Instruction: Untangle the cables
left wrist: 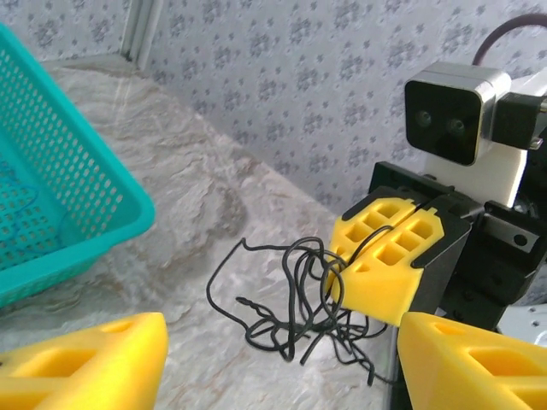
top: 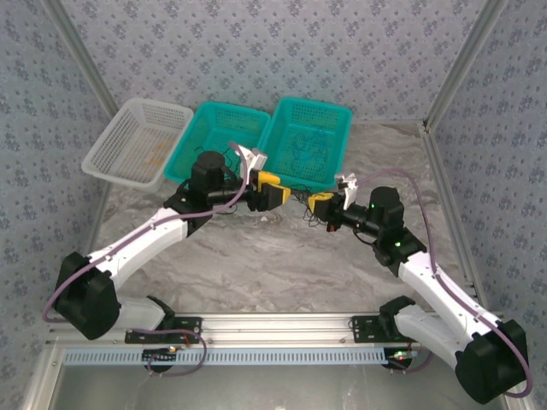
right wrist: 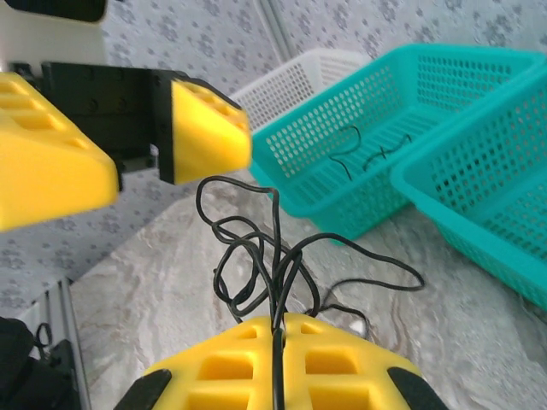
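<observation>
While right jaws clamp cables (left wrist: 312,312), left jaws stand open nearby.

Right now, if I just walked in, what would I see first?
A scribbly knot of black cables near the middle of the table, pinched in the right gripper, whose yellow fingers are shut on it. The left gripper faces it with its jaws wide open. Along the far edge stand a white basket, a middle teal basket and a right teal basket.

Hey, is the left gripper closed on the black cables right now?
No, the left gripper stands wide open short of the tangle, while the black cables hang from the shut right gripper.
</observation>
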